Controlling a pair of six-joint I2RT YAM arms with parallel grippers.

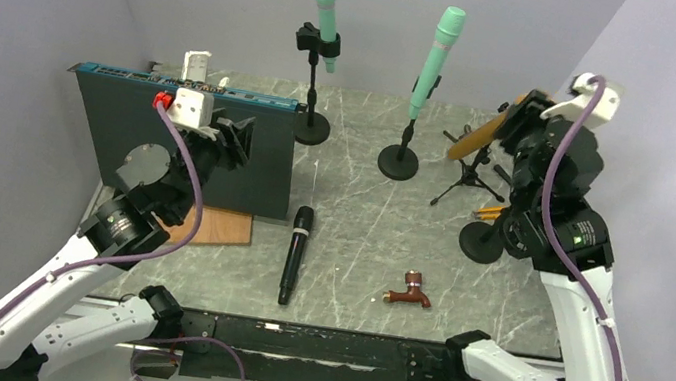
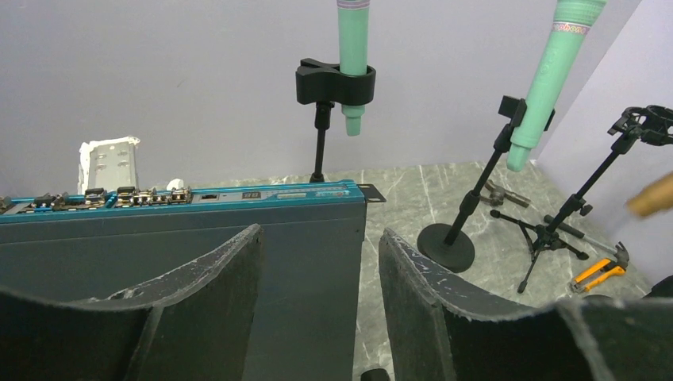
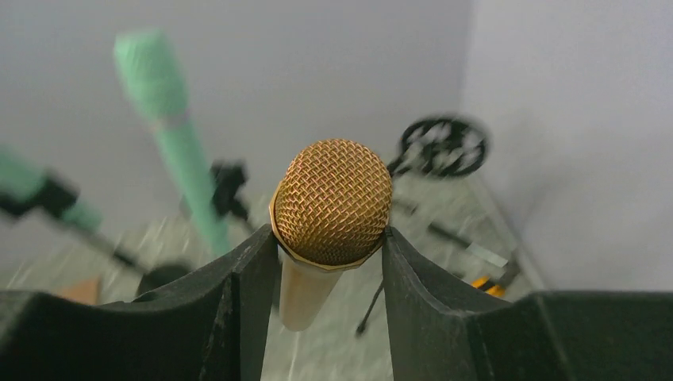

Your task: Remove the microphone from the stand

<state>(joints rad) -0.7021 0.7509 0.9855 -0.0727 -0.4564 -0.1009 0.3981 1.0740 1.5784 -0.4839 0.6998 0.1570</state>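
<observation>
The gold microphone (image 3: pixel 333 198) is being held by the right gripper (image 3: pixel 329 238), whose two fingers are being pressed against its sides just under the mesh head, so this gripper is closed upon it. In the top view the gold microphone (image 1: pixel 476 135) is being carried tilted in the air at the right rear of the table (image 1: pixel 356 244), with its handle pointing down to the left, and the right gripper (image 1: pixel 517 116) is being seen at its upper end. The tripod stand (image 1: pixel 465 177) is standing just below it. The round holder (image 3: pixel 443 145) of that stand is being shown, blurred, in the right wrist view, apart from the microphone. The left gripper (image 2: pixel 317 238) is being held about half open, with nothing between its jaws, above the dark box (image 2: pixel 182 230) on the left side. Two green microphones (image 1: pixel 324 12) are being held by clips on their own stands at the rear, and a black microphone (image 1: pixel 295 253) is lying flat on the table near the middle.
</observation>
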